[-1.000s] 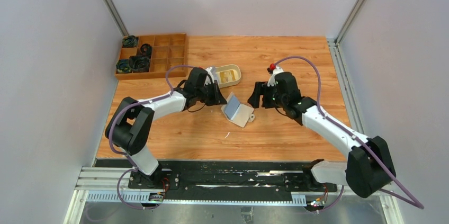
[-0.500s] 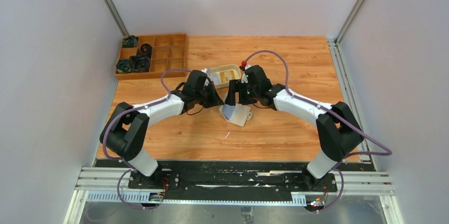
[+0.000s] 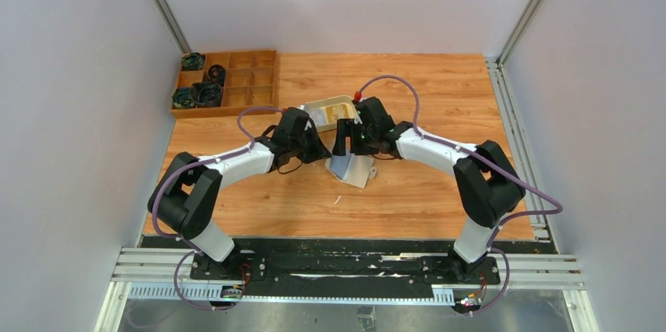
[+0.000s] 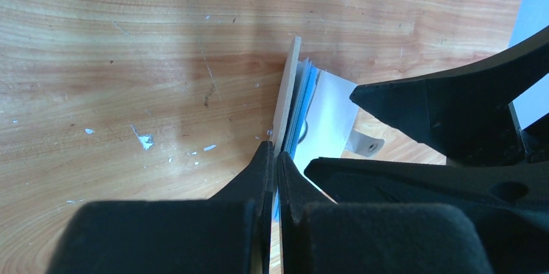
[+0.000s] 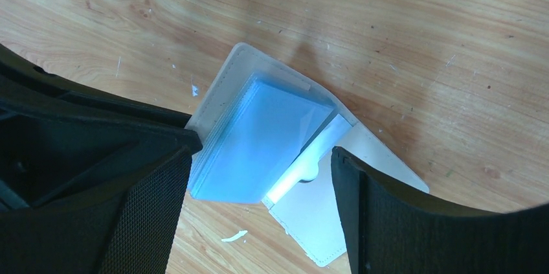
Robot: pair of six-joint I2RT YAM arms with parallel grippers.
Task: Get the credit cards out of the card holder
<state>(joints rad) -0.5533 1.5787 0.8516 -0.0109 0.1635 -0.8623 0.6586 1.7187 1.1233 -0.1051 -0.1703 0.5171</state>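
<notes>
The beige card holder lies open in the middle of the table. One flap rests flat, and the other stands up on its left side. My left gripper is shut on the upright flap's edge, with the fingertips pinched together. A stack of pale-blue credit cards sits against that flap, and its edges show in the left wrist view. My right gripper hovers just above the wallet. It is open and empty, with its fingers on either side of the cards. The snap tab lies flat.
An oval beige tray with a yellow item inside stands just behind the grippers. A wooden compartment box holding dark parts sits at the back left. Small white flecks lie on the wood near the wallet.
My right arm has swung left, from the right of the wallet to directly over it, with its gripper open. My left gripper has kept its hold on the flap, which now stands steeper.
</notes>
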